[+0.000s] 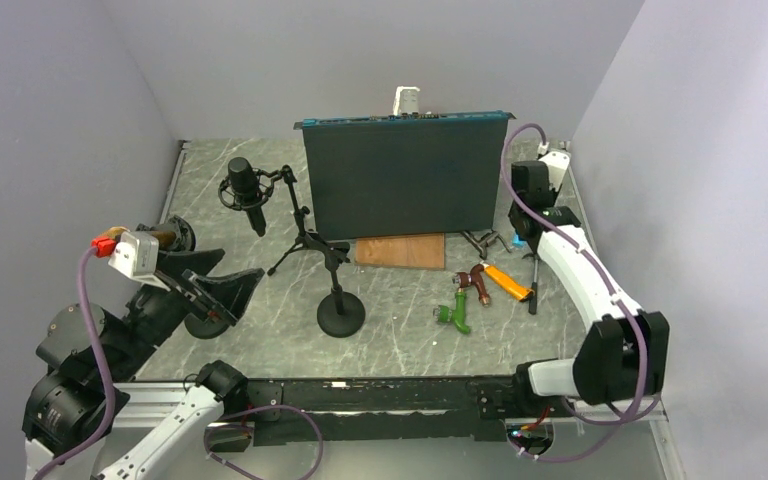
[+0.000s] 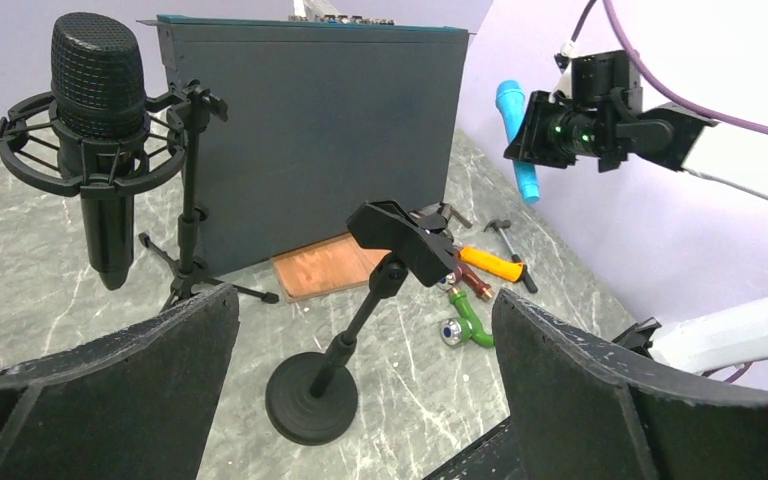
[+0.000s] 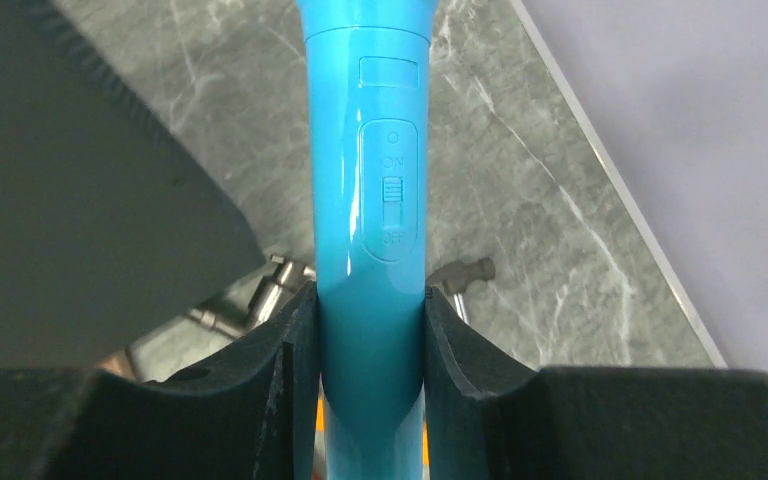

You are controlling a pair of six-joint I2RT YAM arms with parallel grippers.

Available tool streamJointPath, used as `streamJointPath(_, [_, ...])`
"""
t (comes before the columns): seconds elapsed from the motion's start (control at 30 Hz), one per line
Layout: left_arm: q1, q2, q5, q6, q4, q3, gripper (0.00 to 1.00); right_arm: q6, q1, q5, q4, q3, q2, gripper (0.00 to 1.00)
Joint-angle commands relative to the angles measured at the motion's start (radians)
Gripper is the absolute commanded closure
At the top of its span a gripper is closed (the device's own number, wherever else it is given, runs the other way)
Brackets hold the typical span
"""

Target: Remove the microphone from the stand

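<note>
The blue handheld microphone (image 3: 370, 180) with an on/off switch is clamped between my right gripper's (image 3: 372, 310) fingers. It also shows in the left wrist view (image 2: 517, 140), held in the air beside the dark panel, far from the stand. The short black stand (image 1: 341, 312) has a round base and an empty clip (image 2: 405, 235) and sits mid-table. In the top view my right gripper (image 1: 532, 205) is at the panel's right edge and the microphone is hidden there. My left gripper (image 1: 222, 300) is open and empty, left of the stand, with the stand (image 2: 310, 400) some way beyond its pads.
A black studio microphone (image 1: 245, 185) hangs in a shock mount on a tripod at the back left. A dark upright panel (image 1: 405, 180) stands at the back, a wooden block (image 1: 400, 250) at its foot. A green fitting (image 1: 455, 315) and an orange-handled tool (image 1: 508, 283) lie to the right.
</note>
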Motion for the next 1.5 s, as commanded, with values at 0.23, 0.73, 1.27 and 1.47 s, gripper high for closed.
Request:
streamJointPath(0.23, [0.004, 0.009, 0.089, -0.039, 0.006, 0.009, 0.00, 0.134, -0.219, -0.178, 0.248, 0.087, 0.351, 1.00])
streamJointPath(0.73, [0.004, -0.019, 0.111, -0.103, -0.005, 0.000, 0.00, 0.383, -0.273, -0.117, 0.345, 0.116, 0.563, 1.00])
streamJointPath(1.27, [0.004, -0.018, 0.111, -0.123, -0.010, -0.011, 0.01, 0.384, -0.295, -0.192, 0.277, 0.237, 0.668, 0.79])
streamJointPath(1.47, [0.003, -0.007, 0.115, -0.122, -0.009, -0.012, 0.01, 0.351, -0.297, -0.233, 0.293, 0.227, 0.665, 0.50])
